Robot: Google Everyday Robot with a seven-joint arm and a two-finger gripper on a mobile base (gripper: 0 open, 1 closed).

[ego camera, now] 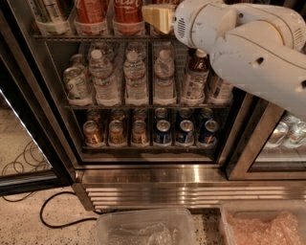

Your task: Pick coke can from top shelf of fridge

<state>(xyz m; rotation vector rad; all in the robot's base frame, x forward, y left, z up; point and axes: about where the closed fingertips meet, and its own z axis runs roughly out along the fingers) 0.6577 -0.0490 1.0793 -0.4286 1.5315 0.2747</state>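
- The robot's white, smooth-shelled arm (253, 48) reached in from the right edge of the frame to the upper centre. Its cream-coloured gripper (158, 18) was level with the top shelf (57, 37) of the fridge (191, 186); whether it was clenched or released could not be told.
- The coke can (128, 9), red with part of its white script showing, stood in a clear plastic cup holder (128, 27) on that thin wire rack, just left of the gripper. A second red can (91, 9) stood beside it.
- Clear water bottles (136, 79) with pale labels, too small to read, stood on the middle rack.
- Small gold-brown cans (114, 133) and small blue cans (185, 131) lined the lowest rack, above the ribbed stainless-steel base.
- Two translucent plastic bins (143, 227) sat on the speckled floor (28, 229) at the bottom of the frame.
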